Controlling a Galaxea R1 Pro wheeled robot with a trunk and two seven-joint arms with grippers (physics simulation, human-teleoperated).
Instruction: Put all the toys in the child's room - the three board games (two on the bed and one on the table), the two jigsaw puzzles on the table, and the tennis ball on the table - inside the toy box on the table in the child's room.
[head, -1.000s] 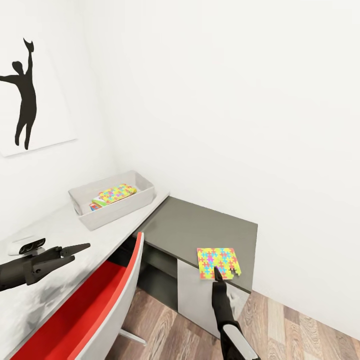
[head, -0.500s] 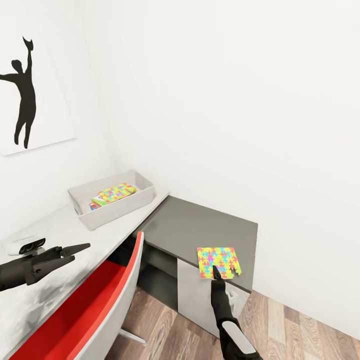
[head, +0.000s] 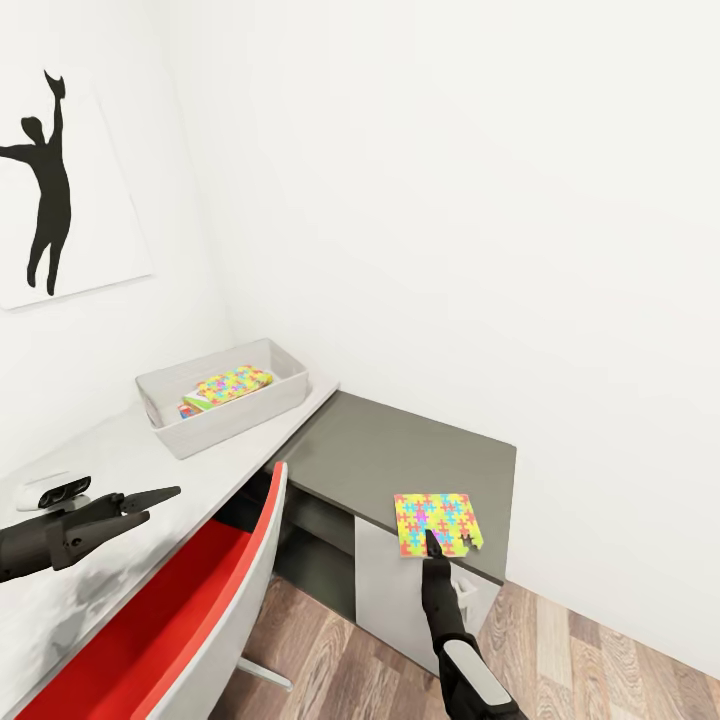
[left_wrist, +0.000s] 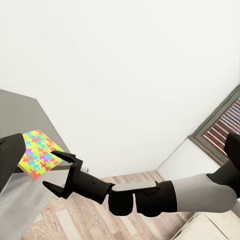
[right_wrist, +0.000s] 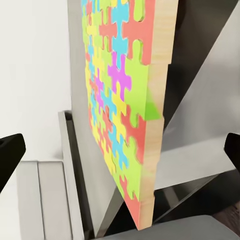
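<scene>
Tool (head: 434, 545) at jigsaw puzzle (head: 436, 523); open

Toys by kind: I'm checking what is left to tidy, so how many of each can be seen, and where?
Jigsaw puzzles: 2, one in the toy box at, one on the dark desk top at
Board games: 1, partly under the boxed puzzle
Total: 3 toys

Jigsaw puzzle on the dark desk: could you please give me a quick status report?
Right claw open at the jigsaw puzzle near edge, not gripping. Left claw open, idle. Puzzle flat, overhanging table edge. Nothing in the way.
</scene>
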